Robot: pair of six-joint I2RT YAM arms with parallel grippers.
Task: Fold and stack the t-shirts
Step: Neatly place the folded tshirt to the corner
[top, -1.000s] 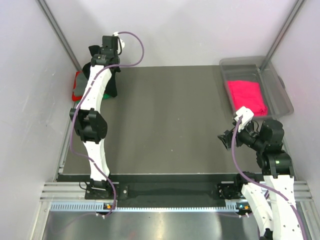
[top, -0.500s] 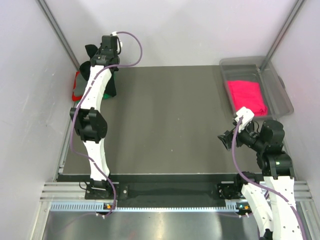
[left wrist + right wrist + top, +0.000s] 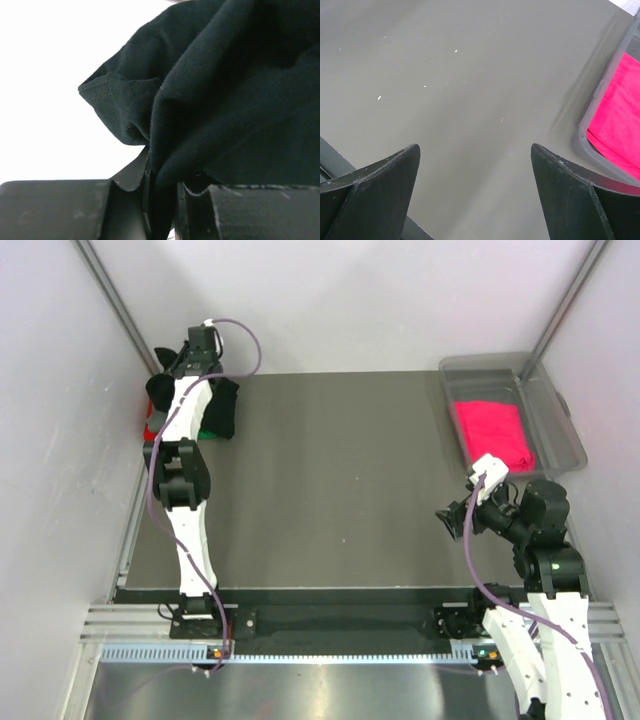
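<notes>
Well along: left gripper (image 3: 162, 200) clamps the black tee (image 3: 225, 100) at the bench's (image 3: 340, 470) far-left corner, right gripper (image 3: 475, 190) gapes empty, and the pink tee (image 3: 492, 432) lies in the bin (image 3: 563, 415).

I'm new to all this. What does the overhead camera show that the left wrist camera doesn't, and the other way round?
Only the overhead view shows the whole table, the hot-pink t-shirt lying in the clear bin at the far right, and the right gripper, open above bare tabletop. Only the left wrist view shows the close detail: the left gripper pinching a fold of the black t-shirt between its fingers, and a stitched hem. Both show that black t-shirt, which overhead appears bunched at the far left corner.
</notes>
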